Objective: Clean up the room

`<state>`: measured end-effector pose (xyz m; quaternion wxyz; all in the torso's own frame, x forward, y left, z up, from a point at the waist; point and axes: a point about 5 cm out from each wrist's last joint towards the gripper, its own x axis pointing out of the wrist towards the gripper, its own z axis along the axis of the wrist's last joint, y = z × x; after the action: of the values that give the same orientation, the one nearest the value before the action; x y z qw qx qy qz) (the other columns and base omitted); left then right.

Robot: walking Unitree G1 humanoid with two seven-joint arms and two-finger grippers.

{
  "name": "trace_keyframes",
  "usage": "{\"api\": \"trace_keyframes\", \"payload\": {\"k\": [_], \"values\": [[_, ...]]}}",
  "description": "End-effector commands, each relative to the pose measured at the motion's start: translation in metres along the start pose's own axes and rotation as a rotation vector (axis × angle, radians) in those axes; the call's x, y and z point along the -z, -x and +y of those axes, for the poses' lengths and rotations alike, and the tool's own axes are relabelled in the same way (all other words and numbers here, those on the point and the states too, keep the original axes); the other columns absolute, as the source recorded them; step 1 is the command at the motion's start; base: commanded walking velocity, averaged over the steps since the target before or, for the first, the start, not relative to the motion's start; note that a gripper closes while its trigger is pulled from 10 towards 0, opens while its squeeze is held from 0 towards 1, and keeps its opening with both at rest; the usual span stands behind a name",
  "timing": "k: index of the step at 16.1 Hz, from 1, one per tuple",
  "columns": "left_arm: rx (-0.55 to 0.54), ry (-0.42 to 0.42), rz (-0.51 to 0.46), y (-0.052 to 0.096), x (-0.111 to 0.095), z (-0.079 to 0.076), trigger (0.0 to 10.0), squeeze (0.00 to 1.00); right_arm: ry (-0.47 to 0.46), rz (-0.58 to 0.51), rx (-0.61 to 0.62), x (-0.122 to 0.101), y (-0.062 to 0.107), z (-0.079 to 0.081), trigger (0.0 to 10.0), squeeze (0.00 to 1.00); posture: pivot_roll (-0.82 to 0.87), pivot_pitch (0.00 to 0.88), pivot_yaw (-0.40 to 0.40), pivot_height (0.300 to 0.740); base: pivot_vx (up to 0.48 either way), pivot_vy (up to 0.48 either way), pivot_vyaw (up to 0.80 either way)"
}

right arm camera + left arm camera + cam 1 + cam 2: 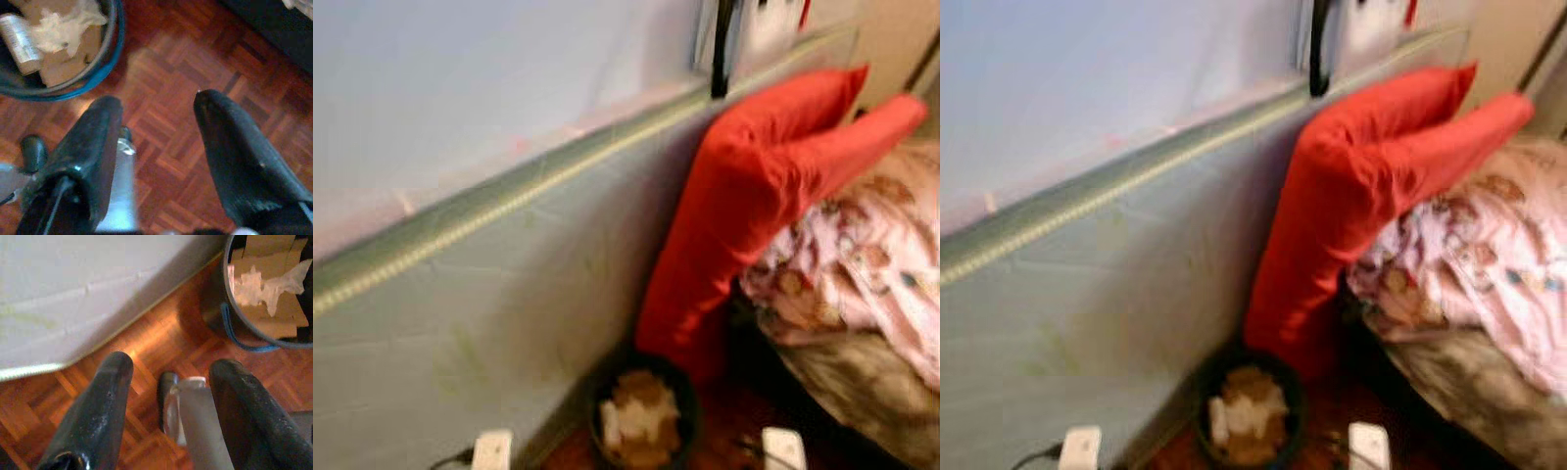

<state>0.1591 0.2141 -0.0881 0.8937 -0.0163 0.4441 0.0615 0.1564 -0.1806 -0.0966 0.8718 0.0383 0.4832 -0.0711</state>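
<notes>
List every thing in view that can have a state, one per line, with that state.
Trash bin: upright on the wooden floor, holding cardboard pieces and crumpled white plastic.
Red pillow: propped up, leaning against the wall panel.
Patterned blanket: crumpled in a heap on the bed.
Left gripper: open, hanging over the floor, holding nothing.
Right gripper: open, hanging over the floor near the bin, holding nothing.

A round dark bin [641, 411] with a blue rim stood upright on the parquet floor [195, 107], just beside the pale wall panel. It held brown cardboard pieces [266, 313], crumpled white paper [259, 284] and a white roll [19, 41], filling it near the brim.
</notes>
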Motion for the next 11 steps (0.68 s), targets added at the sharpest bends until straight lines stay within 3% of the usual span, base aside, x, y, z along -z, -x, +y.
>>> {"api": "trace_keyframes", "payload": {"k": [1, 4, 11], "values": [[0.053, -0.098, -0.039, -0.005, -0.023, -0.002, 10.0, 0.00, -0.135, -0.028, -0.120, 0.000, 0.002, -0.005, 10.0, 0.00, 0.01, 0.008, 0.028, 0.740, 0.000, -0.345, 0.00], [0.056, -0.101, -0.038, -0.005, -0.023, -0.002, 10.0, 0.00, -0.127, -0.029, -0.135, -0.001, 0.001, 0.009, 10.0, 0.00, 0.00, 0.001, 0.032, 0.740, 0.000, -0.346, 0.00], [0.065, -0.105, -0.044, -0.006, -0.027, -0.004, 10.0, 0.00, -0.101, -0.055, -0.127, -0.006, 0.000, 0.003, 10.0, 0.00, -0.01, 0.000, 0.028, 0.740, 0.000, -0.346, 0.00]]}}
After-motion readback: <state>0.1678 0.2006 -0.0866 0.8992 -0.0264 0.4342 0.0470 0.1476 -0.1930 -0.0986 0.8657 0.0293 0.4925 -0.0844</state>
